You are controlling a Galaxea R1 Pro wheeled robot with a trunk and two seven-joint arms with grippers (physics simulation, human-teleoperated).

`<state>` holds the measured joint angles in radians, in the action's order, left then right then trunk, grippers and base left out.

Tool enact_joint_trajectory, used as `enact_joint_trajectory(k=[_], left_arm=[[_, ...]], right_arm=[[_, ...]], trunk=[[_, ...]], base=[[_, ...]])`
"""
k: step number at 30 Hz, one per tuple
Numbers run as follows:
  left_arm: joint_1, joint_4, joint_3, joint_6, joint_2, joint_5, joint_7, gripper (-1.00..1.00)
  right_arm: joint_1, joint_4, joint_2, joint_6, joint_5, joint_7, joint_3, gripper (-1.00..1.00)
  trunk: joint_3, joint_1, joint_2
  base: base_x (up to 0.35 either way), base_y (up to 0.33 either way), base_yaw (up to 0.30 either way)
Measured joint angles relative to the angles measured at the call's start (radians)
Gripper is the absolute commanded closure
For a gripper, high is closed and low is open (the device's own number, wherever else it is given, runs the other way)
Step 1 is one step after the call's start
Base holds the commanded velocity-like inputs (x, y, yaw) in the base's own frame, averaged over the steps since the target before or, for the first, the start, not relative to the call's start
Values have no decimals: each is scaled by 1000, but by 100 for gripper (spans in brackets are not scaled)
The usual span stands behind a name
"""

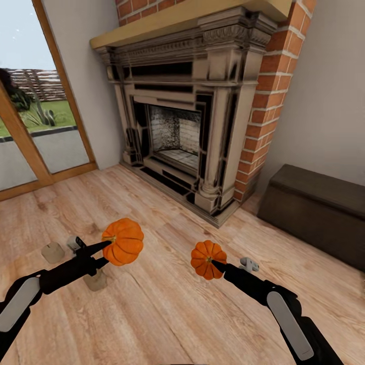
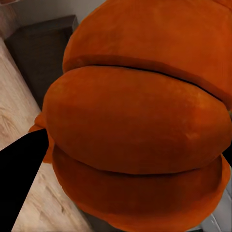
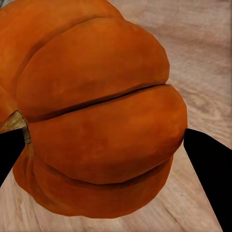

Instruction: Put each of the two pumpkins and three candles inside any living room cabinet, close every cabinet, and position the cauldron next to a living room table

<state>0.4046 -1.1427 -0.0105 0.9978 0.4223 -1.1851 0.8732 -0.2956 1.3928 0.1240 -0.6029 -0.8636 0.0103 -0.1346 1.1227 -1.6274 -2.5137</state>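
Wooden floor (image 1: 167,304) fronts a stone fireplace (image 1: 187,116), dark cabinet (image 1: 317,213) beside.

I have the larger pumpkin (image 1: 123,241) in my left hand (image 1: 104,252) and the smaller pumpkin (image 1: 207,259) in my right hand (image 1: 217,264), both above the floor (image 1: 167,314). Two candles (image 1: 52,252) stand on the floor under my left arm. The fireplace (image 1: 187,111) lies ahead, the cabinet (image 1: 317,213) at right, probably against the wall.
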Motion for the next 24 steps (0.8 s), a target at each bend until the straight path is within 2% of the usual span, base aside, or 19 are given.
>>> enact_joint_trajectory(k=[11, 24], left_arm=[[0, 0, -2, 0, 0, 0, -1, 100], [0, 1, -1, -2, -1, 3, -3, 100]], right_arm=[[0, 2, 0, 1, -2, 0, 0, 100], [0, 6, 3, 2, -13, 0, 1, 100]], trunk=[[0, 0, 0], [-13, 0, 0]], base=[[0, 0, -12], [0, 0, -207]])
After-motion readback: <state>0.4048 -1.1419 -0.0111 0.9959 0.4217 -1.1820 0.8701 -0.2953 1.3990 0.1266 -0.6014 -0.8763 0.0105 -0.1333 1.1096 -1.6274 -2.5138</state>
